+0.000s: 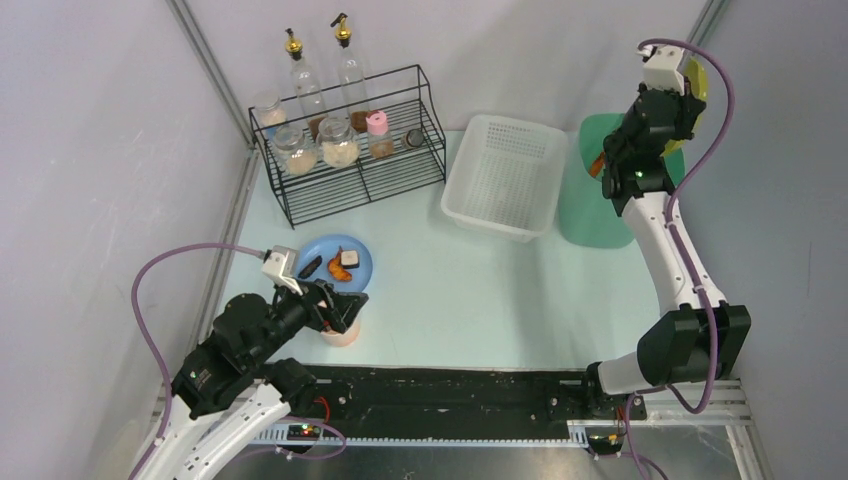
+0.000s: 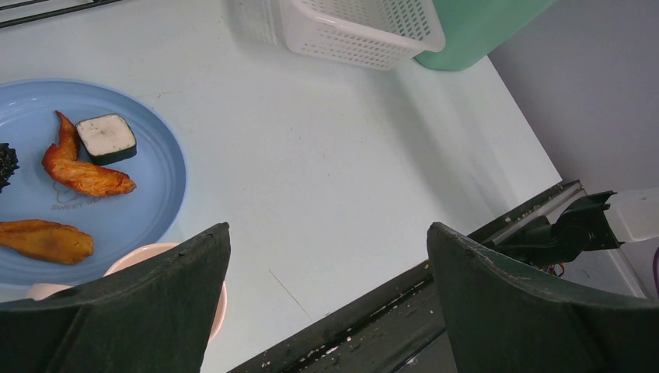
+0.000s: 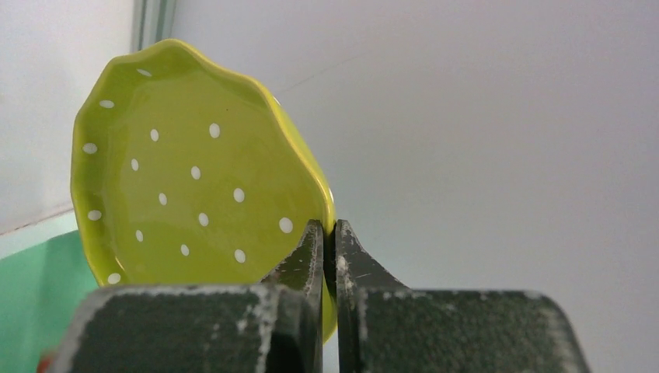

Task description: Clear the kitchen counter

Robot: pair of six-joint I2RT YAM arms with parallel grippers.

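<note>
While my right gripper (image 3: 329, 237) is clamped on the rim of the lime plate (image 3: 194, 194), my left gripper (image 2: 326, 311) is released, jaws wide apart with nothing between them.

Right side: the pads meet at the plate's lower edge with only the rim between them. The plate is white-dotted with a wavy rim, held on edge and clear of the counter (image 1: 450, 300), high at the far right by the wall. Below it sits the green tub (image 1: 590, 205), at the counter's far right corner.

Left side: I'm hovering well above the near left part of the counter. A pink cup (image 2: 148, 253) shows under my left finger (image 2: 140, 311); I can't tell whether they touch. Just beyond the cup is the blue plate (image 2: 155, 171), flat on the counter. On it are a fried wing (image 2: 81, 172), a white dark-wrapped piece (image 2: 107, 137) touching the wing, a second fried piece (image 2: 43, 241) nearer me, and a dark bit (image 2: 6, 165) at the frame's edge.

Further out: the white basket (image 1: 495, 218) sits far centre-right, just beside the tub. The black rack (image 1: 350, 195) stands far left with jars (image 1: 320, 148) and two bottles (image 1: 325, 70). The mint counter runs under all of it, with the black rail (image 1: 450, 390) along its near edge.
</note>
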